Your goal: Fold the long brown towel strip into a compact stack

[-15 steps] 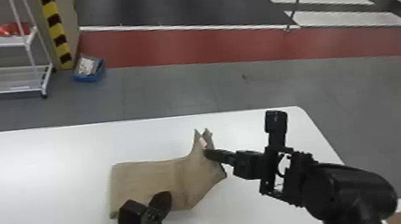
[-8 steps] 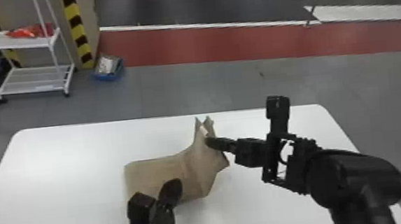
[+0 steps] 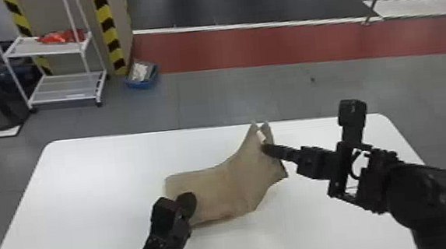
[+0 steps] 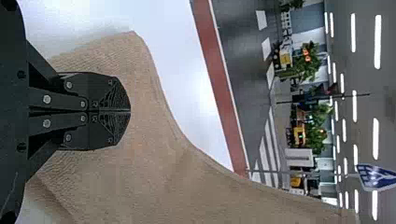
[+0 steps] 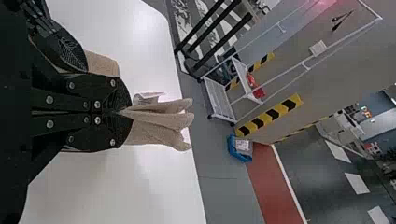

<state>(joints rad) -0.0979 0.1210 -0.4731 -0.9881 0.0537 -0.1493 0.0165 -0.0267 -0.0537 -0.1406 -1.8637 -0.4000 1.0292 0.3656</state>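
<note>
Beyond the surface (image 3: 82, 174), grey floor (image 3: 231, 96) meets a brick-red band (image 3: 285, 47) edged by a white line. A thin-framed white rack (image 3: 45, 52) stands back on the left, a crinkled red packet (image 3: 63, 37) on its upper shelf, beside yellow-and-black striped tape (image 3: 108, 25); near it on the floor sits a blue tub (image 3: 143, 83). The surface is smooth, white and round-cornered. On it is the towel (image 3: 220, 189), brown and finely ribbed, its left part a broad, flat piece, its right part drawn up into two pointed peaks with a small white tag (image 3: 261, 136) between them. The right claw (image 3: 265, 149) is clamped on that raised part, the cloth fanning past its tips in soft, rounded pleats. The left claw (image 3: 189, 201), fingers together, is at the towel's near left part.
</note>
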